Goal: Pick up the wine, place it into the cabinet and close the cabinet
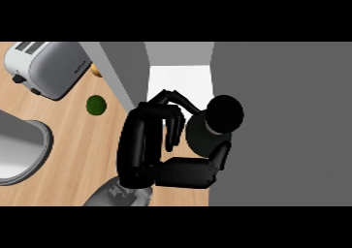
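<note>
1. Nearest to me, a grey forearm (120,194) comes up from the lower edge of the head view, below and left of the wine bottle. I cannot tell from this view which arm it is, though it sits left of centre.
2. Its black hand (155,150) is large in the picture, just left of the wine bottle. The fingers (175,104) curl up and over towards the bottle's top, and the thumb (220,156) comes up beneath the bottle. I read it as a hand closed around the bottle.
3. The wine bottle (216,121) is dark, seen almost from above, with a round black top and a dark greenish body below it. It sits in the hand at the edge of the cabinet's opening, partly over the big grey panel to its right.
4. The cabinet (178,80) shows a pale white inside, just above and left of the bottle. A grey door or side panel (124,72) slants along the left of the opening.
5. The wooden counter (71,145) spreads left of the bottle. A metal container or appliance, grey and rounded, sits far left of the bottle at the view's edge.
6. A small green round thing (96,104), maybe a lime, lies on the counter left of the bottle, near the slanting panel.
7. Farthest, a silver toaster (48,68) stands up and left of the bottle.
</note>
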{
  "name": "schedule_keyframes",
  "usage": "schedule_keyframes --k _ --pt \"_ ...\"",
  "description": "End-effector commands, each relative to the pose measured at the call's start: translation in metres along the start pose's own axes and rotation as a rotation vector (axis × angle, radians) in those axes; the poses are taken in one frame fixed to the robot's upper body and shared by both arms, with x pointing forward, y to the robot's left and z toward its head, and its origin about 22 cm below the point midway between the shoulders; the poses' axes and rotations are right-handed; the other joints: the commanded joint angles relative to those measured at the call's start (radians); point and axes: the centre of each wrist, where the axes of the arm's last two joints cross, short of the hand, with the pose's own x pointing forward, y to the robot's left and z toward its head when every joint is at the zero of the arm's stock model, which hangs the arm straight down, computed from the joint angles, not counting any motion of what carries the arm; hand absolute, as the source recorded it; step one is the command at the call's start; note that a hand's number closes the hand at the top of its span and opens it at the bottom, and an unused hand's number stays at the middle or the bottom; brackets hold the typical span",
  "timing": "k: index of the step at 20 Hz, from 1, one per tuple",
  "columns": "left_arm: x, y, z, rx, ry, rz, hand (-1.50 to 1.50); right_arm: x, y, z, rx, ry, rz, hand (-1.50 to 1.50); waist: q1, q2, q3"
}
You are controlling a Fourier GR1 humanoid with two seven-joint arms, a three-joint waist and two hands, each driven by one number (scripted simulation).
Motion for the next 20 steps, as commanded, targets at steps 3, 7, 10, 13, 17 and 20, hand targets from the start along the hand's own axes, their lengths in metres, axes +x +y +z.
schedule_keyframes --k 3,7,10,13,17,20 --pt "-0.012 -0.016 -0.014 0.024 -0.007 -0.042 1.5 0.024 0.005 0.022 0.037 -0.046 -0.013 -1.5 0.002 0.001 0.0" --pt "-0.013 -0.021 -0.017 0.019 -0.011 -0.067 1.5 0.023 0.0 0.021 0.038 -0.065 -0.021 -1.5 0.002 0.0 0.0" --pt "-0.024 -0.026 -0.03 0.061 -0.001 -0.086 1.5 0.016 0.009 0.029 0.035 -0.061 -0.034 -1.5 -0.006 0.001 0.0" --pt "-0.031 -0.003 -0.031 0.064 0.001 -0.039 1.5 0.015 0.0 0.022 0.041 -0.061 -0.026 -1.5 0.003 0.002 -0.001" --pt "-0.042 0.009 -0.029 0.084 0.019 -0.016 1.5 0.033 0.011 0.025 0.022 -0.064 -0.01 -1.5 0.004 0.001 -0.002" --pt "-0.042 -0.022 -0.026 0.117 0.017 -0.023 1.5 0.02 -0.004 0.016 0.038 -0.084 -0.014 -1.5 -0.003 0.002 0.0"
